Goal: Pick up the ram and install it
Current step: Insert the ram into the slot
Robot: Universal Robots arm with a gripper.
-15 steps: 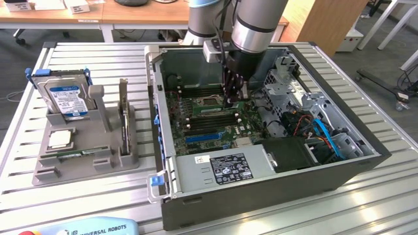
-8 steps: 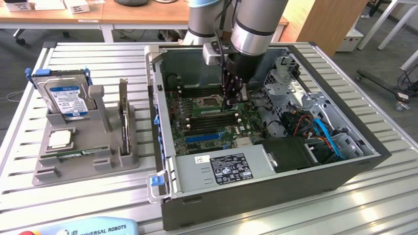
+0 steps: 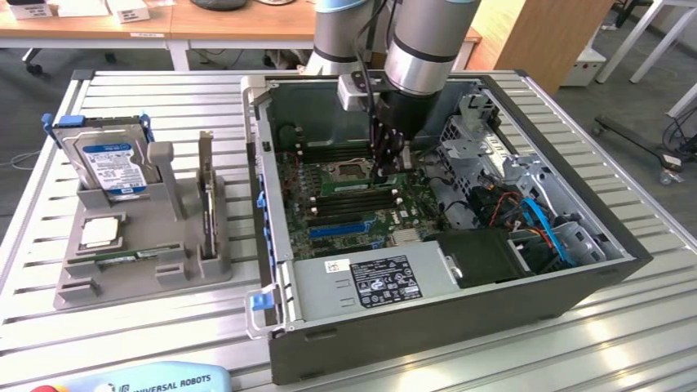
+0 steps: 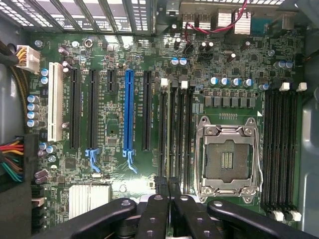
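One ram (image 3: 205, 192) stands upright on edge in the grey holder (image 3: 142, 282) on the exterior view's left. It sits in the holder's front slot. My gripper (image 3: 390, 167) hangs low inside the open computer case (image 3: 436, 327), beside the processor socket (image 3: 348, 171). In the wrist view its black fingers (image 4: 157, 209) are pressed together, and the gripper (image 4: 169, 191) is at the near end of the memory slots (image 4: 177, 129). The slot in line with the tips (image 4: 167, 134) looks paler than its neighbours. I cannot tell whether a stick sits in it.
A silver hard drive with a blue label (image 3: 109, 167) and a square processor chip (image 3: 100, 233) sit in the holder. Inside the case are a drive cage (image 3: 490, 155), cables (image 3: 539, 224) and the power supply (image 3: 376, 282). More black slots (image 4: 279, 149) lie past the empty socket (image 4: 228, 159).
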